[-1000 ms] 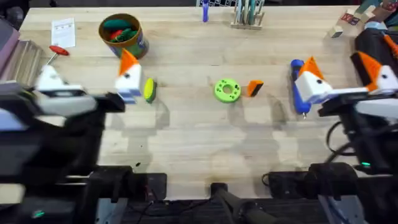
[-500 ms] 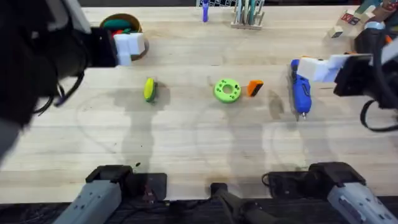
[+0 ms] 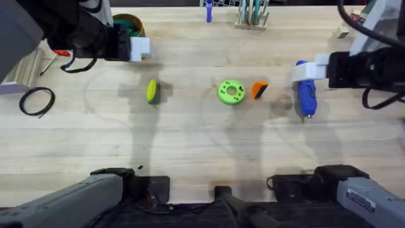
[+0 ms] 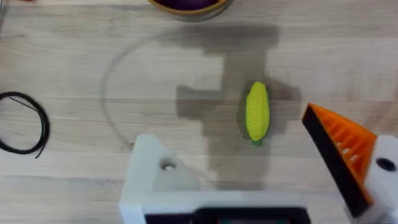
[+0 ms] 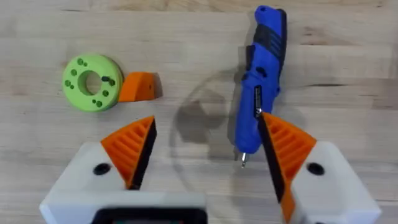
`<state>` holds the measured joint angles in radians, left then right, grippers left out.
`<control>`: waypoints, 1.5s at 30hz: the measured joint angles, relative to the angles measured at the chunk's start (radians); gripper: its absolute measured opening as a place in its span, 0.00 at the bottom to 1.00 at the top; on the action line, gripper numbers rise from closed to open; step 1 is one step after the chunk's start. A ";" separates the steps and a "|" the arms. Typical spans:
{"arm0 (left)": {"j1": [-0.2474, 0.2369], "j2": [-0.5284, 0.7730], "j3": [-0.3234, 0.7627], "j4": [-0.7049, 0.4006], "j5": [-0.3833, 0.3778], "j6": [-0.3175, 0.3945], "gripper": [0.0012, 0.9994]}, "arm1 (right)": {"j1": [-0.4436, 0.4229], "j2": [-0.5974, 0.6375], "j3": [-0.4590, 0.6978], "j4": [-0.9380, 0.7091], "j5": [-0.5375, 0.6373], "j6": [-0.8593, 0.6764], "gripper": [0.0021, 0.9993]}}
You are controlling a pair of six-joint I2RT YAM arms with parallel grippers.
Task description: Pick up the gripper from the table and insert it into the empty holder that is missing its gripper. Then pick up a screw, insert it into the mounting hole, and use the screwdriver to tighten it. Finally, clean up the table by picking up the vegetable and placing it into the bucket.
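Orange gripper (image 3: 259,90) lying loose mid-counter, touching or just beside the green disc (image 3: 231,92), same spot as a second ago. Not yet picked up, so the first step is judged not begun.

Blue screwdriver (image 3: 305,95) flat toward the right edge, bit pointing at the near edge, unmoved. Vegetable (image 3: 152,90) left of centre, likewise unmoved. Bucket (image 3: 130,25) near the far-left corner, half hidden behind the left arm.

Changed within the last second: both arms reached out over the counter and turned their tools downward. Left tool (image 3: 136,47), then high and pointing forward, now by the bucket. Right tool (image 3: 316,66), then high and pointing forward, now above the screwdriver's far end. Nothing carried away by either.

From the left wrist: left tool (image 4: 227,127) spread wide and empty, with one orange ribbed finger and a bare white empty holder (image 4: 155,177) opposite. Vegetable (image 4: 257,113) beneath, well apart from both. From the right wrist: right tool (image 5: 205,134) also wide apart, holding nothing, with the screwdriver (image 5: 261,74), gripper (image 5: 138,87) and disc (image 5: 92,82) all below it.

Probably the start of the real approach. Next move likely a descent onto the small wedge, awkward so close to the disc.

Pale wooden counter, bare grain, soft arm shadows. Black cable loop (image 3: 37,100) at the left edge, uncovered now that the arm has moved. Small red-handled screwdriver (image 3: 57,54) farther back. Wooden rack (image 3: 253,16) at the far edge. Beyond that, just a dark strip.
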<state>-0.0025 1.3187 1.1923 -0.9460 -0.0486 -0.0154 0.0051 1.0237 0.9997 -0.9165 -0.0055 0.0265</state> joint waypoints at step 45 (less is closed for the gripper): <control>-0.037 0.492 -0.016 0.040 0.153 -0.054 0.53 | 0.000 0.004 0.000 0.000 0.000 0.000 0.98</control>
<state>-0.0394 1.8107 1.1767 -0.9065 0.1043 -0.0694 0.0051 1.0276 0.9997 -0.9165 -0.0055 0.0265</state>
